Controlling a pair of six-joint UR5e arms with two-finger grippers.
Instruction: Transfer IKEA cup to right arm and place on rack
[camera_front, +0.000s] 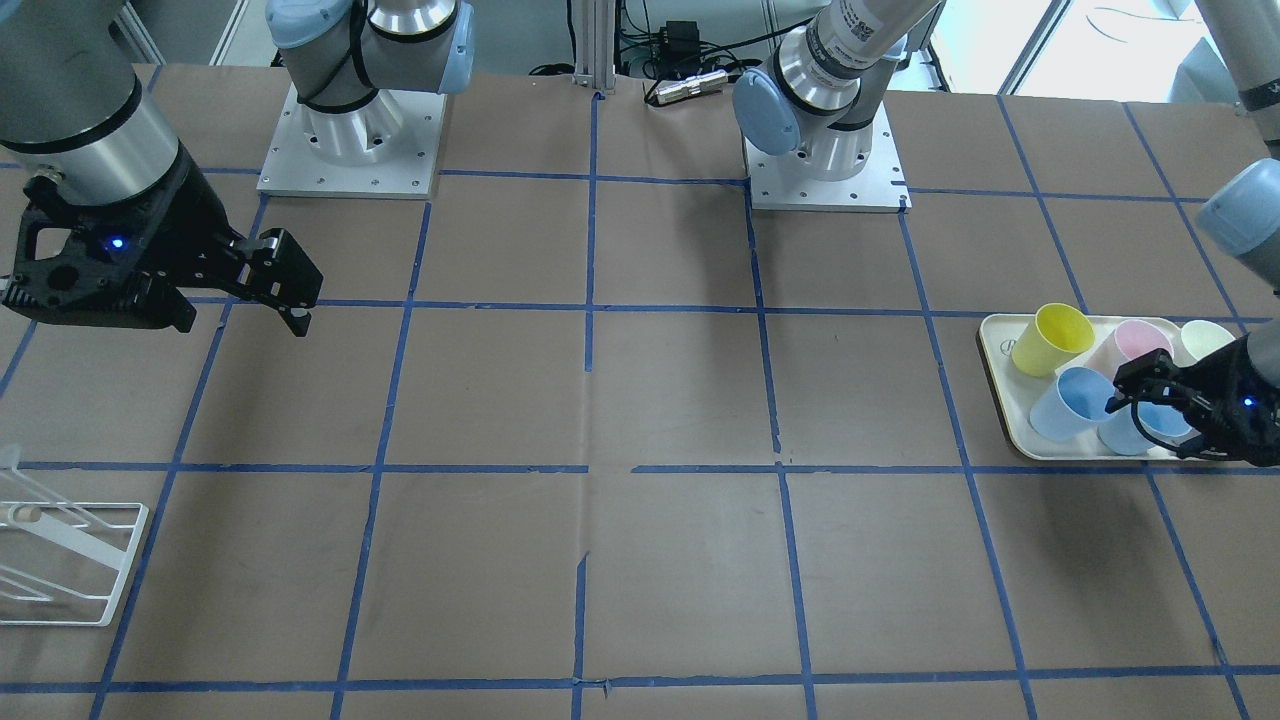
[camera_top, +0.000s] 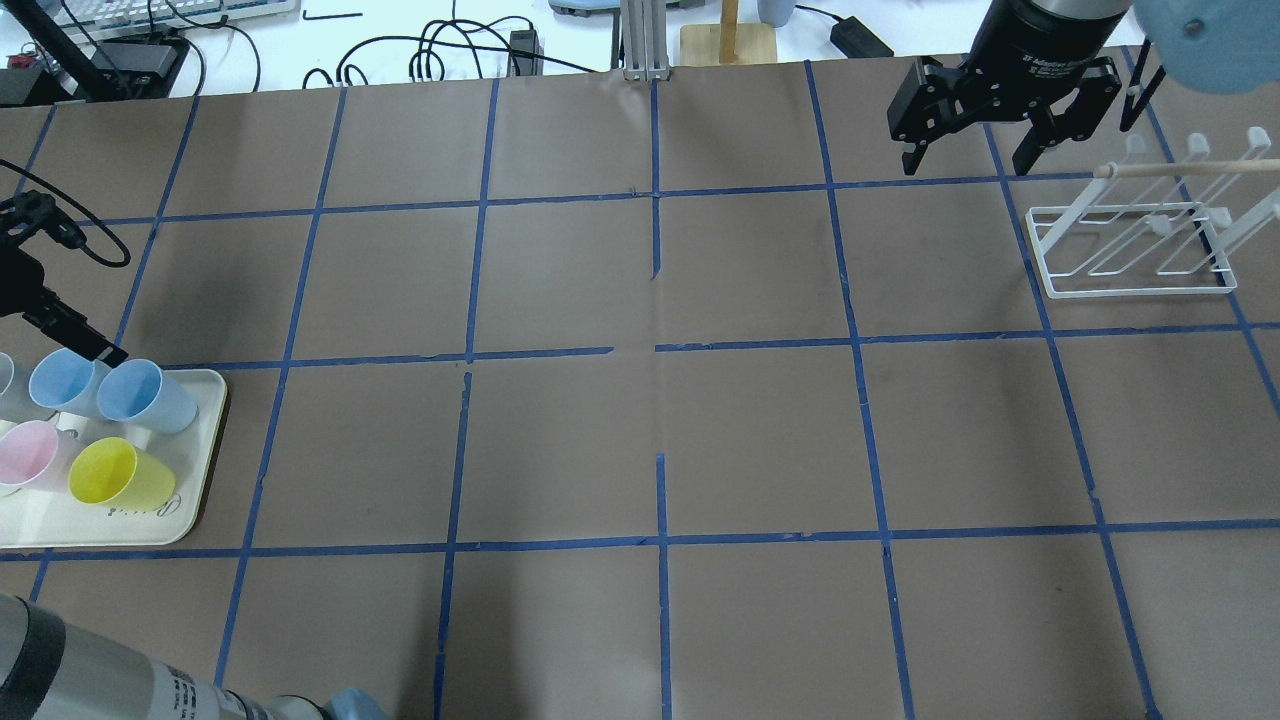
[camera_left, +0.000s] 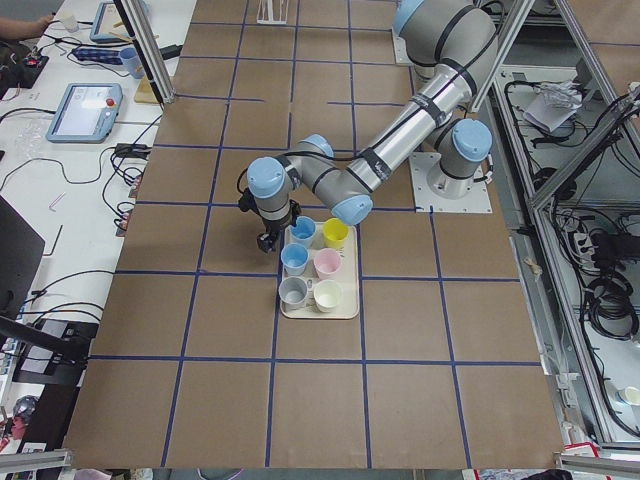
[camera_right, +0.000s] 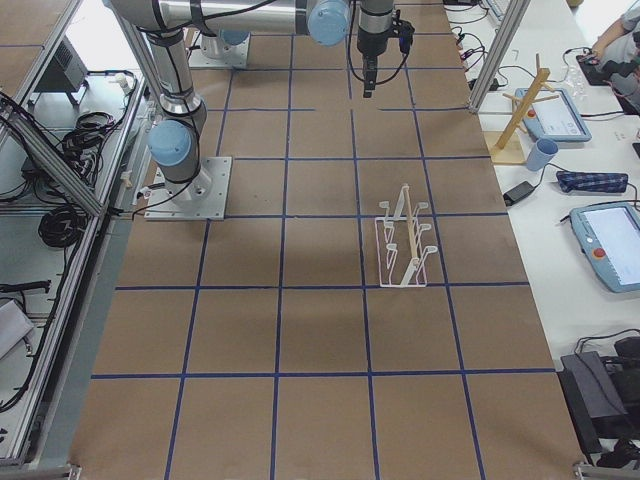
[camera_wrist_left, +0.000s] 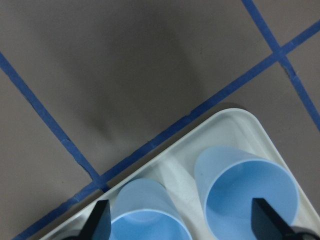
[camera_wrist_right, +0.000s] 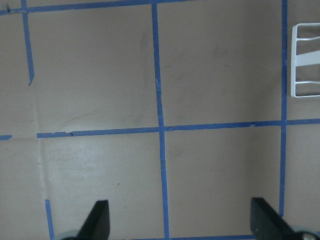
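The pale sky-blue plastic tumbler (camera_wrist_left: 150, 222) sits in the cream tray (camera_wrist_left: 227, 117) beside a deeper-blue twin cup (camera_wrist_left: 250, 195). The left gripper (camera_wrist_left: 181, 224), spread, hovers over that tray, seemingly lining up a grasp. The right gripper (camera_top: 968, 165), also spread, hangs well apart from the tray, probably ready for the handover.

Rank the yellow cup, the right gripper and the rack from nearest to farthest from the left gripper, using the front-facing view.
1. Yellow cup, on the tray beside the left gripper.
2. Right gripper, far off at the view's left.
3. Rack, in the lower-left corner.
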